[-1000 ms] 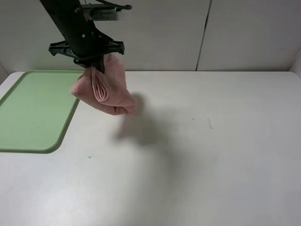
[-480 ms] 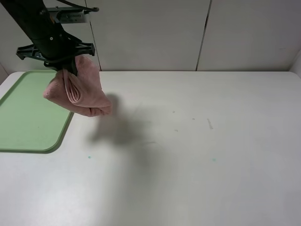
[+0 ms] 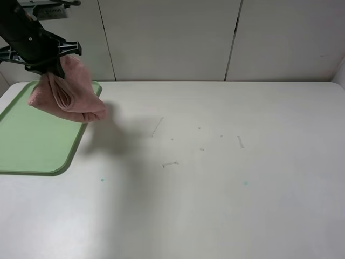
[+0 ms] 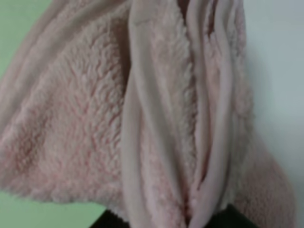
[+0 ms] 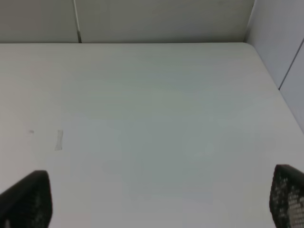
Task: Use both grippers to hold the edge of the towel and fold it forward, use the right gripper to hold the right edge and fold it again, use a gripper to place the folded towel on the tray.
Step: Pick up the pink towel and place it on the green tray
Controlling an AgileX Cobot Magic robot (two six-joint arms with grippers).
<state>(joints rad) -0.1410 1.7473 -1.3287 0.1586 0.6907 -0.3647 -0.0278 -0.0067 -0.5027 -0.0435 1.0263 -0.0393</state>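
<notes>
Currently black left gripper is pinching the folded pink fluffy towel, hanging upper left over the flat light-green plastic tray. Right gripper is sitting spread wide over white table.

Fluffy terry towel; smooth plastic tray.

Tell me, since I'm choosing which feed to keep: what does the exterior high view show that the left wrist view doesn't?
Only the exterior high view shows the left gripper hanging the folded towel in the air above the right edge of the tray, plus the whole white table. Only the left wrist view shows the towel's fluffy pile and stacked hems up close. Both show the pink towel with green tray on one side and white table on the other.
</notes>
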